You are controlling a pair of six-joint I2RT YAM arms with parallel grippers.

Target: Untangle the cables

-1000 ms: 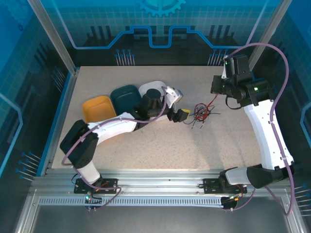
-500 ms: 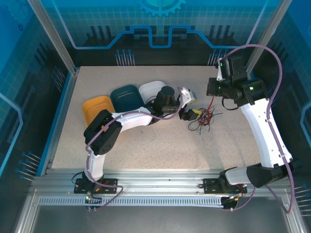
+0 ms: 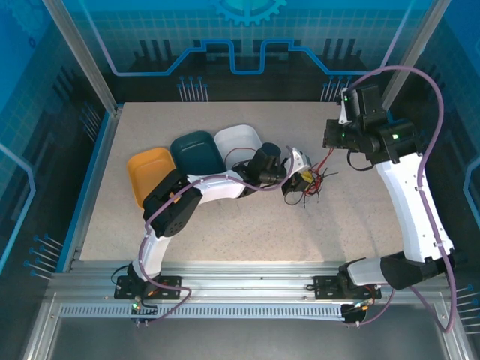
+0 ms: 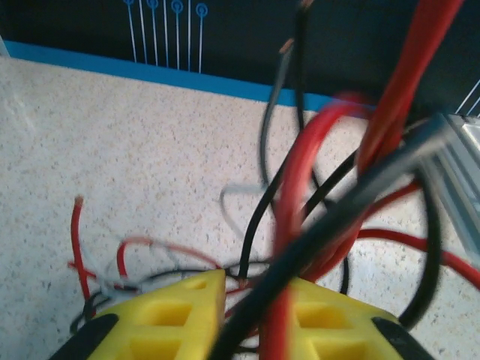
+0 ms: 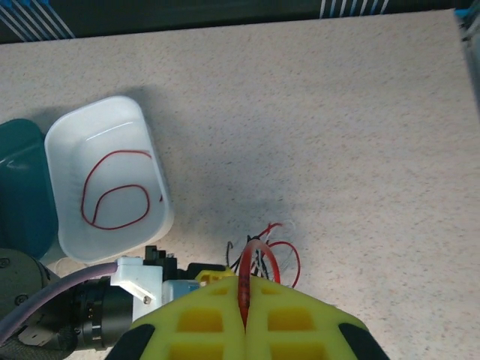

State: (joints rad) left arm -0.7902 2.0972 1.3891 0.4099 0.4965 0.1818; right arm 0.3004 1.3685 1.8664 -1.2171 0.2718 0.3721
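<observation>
I'm watching the cables (image 3: pixel 313 184) lying in a small snarl out on the speckled, sandy table (image 3: pixel 225 225). They are thin red, black and white strands, curling and crossing over one another. The left gripper (image 3: pixel 301 180) is hanging low at the near edge of that snarl. Its blocky yellow fingers (image 4: pixel 180 307) are closing on a glossy red strand (image 4: pixel 289 225) and a black strand (image 4: pixel 255 225), both running down between them. The right gripper (image 5: pixel 244 292) is clamped flat, its waffled yellow pads meeting on a single red loop (image 5: pixel 255 247) arching up out of the heap. To the left, three smooth, round-cornered plastic tubs are sitting in a row: an orange tub (image 3: pixel 152 166), a teal tub (image 3: pixel 193 150) and a white tub (image 5: pixel 154 169). A loose red wire (image 5: pixel 116 189) is lying coiled in two loops inside the white one.
</observation>
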